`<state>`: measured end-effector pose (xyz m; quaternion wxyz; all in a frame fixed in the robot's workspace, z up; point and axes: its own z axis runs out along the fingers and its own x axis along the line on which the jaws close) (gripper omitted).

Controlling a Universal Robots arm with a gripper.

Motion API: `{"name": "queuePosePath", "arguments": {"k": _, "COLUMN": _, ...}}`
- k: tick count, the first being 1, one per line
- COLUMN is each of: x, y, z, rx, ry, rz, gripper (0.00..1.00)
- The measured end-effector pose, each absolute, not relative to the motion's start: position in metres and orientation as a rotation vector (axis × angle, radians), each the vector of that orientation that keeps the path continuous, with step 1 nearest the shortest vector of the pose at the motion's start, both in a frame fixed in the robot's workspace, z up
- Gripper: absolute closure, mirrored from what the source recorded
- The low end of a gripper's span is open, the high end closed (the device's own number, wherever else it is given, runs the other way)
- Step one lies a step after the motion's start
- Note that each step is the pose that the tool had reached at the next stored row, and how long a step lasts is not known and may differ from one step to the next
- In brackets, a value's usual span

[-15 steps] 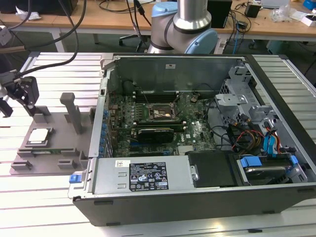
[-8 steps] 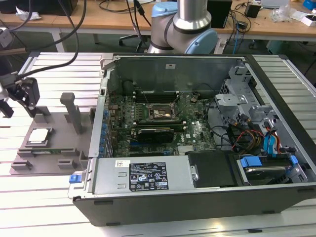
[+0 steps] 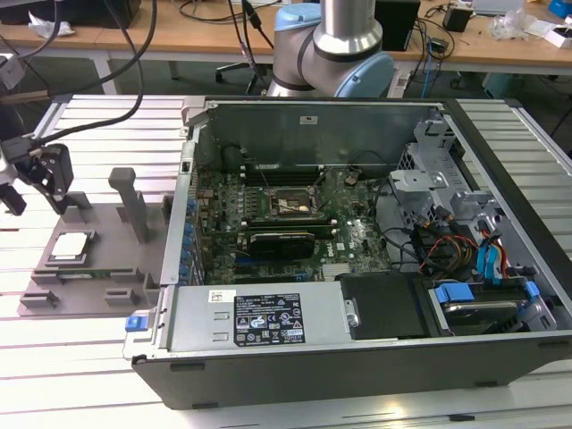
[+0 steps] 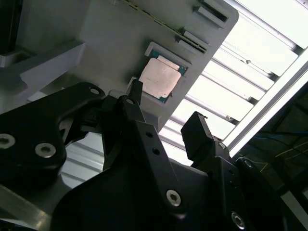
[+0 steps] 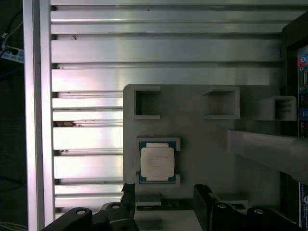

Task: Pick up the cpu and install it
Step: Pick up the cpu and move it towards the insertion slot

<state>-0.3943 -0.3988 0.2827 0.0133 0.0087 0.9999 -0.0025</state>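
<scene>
A grey tray [image 3: 125,268] is sitting on a slatted metal bench [image 3: 80,366]. In the exterior view it is at nine o'clock from an open computer case [image 3: 357,357].

The cpu [image 3: 70,248] is lying flat in a shallow recess of the tray with its silver plate facing up. It is at about eight o'clock from the tray's tall post [image 3: 132,204]. The black socket [image 3: 286,206] is sitting on the board inside the case, well apart from the cpu at three o'clock.

In the first wrist view, the tool [image 5: 165,188] is hanging over the tray near the cpu [image 5: 157,162] without touching it. Its two black fingers [image 5: 204,197] are standing wide apart and holding nothing. The gap between them is looking wider than the chip.

The second wrist view is showing the same thing: the cpu [image 4: 161,79] is lying beyond the parted fingers [image 4: 195,132].

The chip is likely light, thin and stiff. Its metal top is probably smooth and slippery, and its underside delicate. Raised lips on the recess are guarding two opposite sides of the chip. That is leaving the other two rim edges free, and those look like the places to take hold. A gentle, level squeeze across them seems wise, so the chip is neither tilting nor scraping.
</scene>
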Motion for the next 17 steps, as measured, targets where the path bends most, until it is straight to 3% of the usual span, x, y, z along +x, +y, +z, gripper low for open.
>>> {"name": "queuePosePath", "arguments": {"k": 17, "x": -0.3943, "y": -0.3988, "z": 0.2748, "rx": 0.027, "ry": 3.115, "rz": -0.008, "gripper": 0.40}}
